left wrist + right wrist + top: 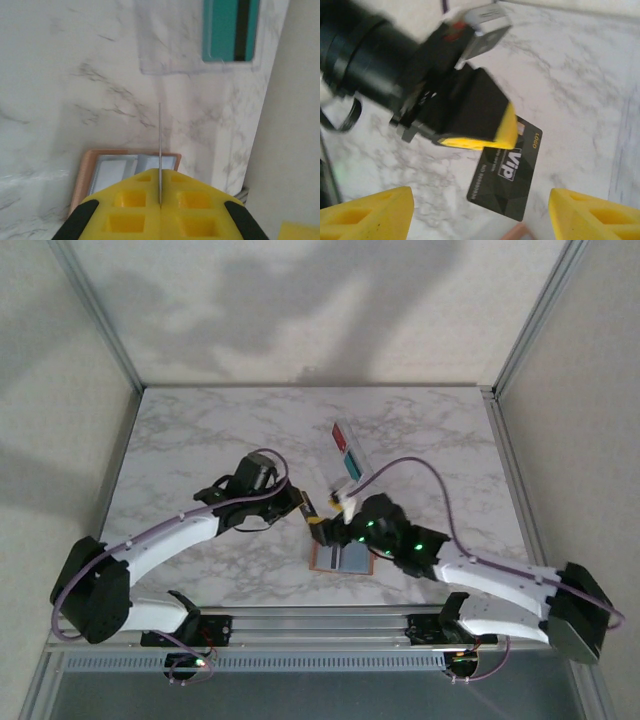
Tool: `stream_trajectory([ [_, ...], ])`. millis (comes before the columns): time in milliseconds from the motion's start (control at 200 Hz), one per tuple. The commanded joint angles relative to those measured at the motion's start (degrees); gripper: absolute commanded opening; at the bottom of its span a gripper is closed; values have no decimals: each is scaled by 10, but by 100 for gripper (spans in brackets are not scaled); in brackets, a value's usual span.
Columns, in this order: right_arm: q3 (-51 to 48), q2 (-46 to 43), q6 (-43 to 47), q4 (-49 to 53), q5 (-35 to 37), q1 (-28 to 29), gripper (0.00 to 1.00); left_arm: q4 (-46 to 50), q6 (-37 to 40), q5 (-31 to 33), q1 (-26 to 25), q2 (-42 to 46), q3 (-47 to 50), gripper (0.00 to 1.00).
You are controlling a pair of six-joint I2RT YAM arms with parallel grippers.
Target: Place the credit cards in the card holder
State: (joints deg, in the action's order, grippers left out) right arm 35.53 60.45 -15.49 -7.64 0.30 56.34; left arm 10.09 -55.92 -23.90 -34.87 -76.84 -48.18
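Note:
My left gripper (160, 172) is shut on a black credit card (507, 170) printed with "VIP". In the left wrist view that card shows edge-on as a thin line above the open card holder (100, 167), which is tan with grey-blue pockets. The right wrist view shows the left gripper's fingers (507, 127) pinching the card's upper end. My right gripper (481, 200) is open, its yellow fingers wide on either side of the card without touching it. From above, both grippers (316, 523) (345, 506) meet just over the card holder (340, 558). A teal card (231, 30) and a red card (340, 432) lie further back.
The teal and red cards rest on a clear plastic sheet (348, 452) at the table's far middle. A metal frame post (295, 125) and side wall stand to the right. The marble table (200, 440) ends at a rail by the arm bases.

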Motion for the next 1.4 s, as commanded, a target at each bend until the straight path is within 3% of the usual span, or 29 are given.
stream_trajectory([
  [0, 4, -42, -172, 144, -169, -44, 72, 8, 117, -57, -23, -32, -22, 0],
  [310, 24, -47, -173, 389, -297, -199, 62, 5, 227, -124, -112, -149, -79, 0],
  [456, 19, -7, -138, 424, -333, -240, 56, 29, 250, -125, -110, -203, -101, 0],
  [651, 30, 26, -99, 448, -350, -283, 54, -13, 224, -168, -91, -228, -87, 0],
  [891, 25, 73, -81, 441, -377, -301, 43, -52, 205, -193, -69, -233, -48, 0],
  [1116, 16, 98, -76, 437, -323, -302, 31, -91, 195, -214, -57, -230, -13, 0],
  [1397, 17, 99, -82, 441, -297, -302, 29, -178, 163, -263, -48, -237, 25, 0],
])
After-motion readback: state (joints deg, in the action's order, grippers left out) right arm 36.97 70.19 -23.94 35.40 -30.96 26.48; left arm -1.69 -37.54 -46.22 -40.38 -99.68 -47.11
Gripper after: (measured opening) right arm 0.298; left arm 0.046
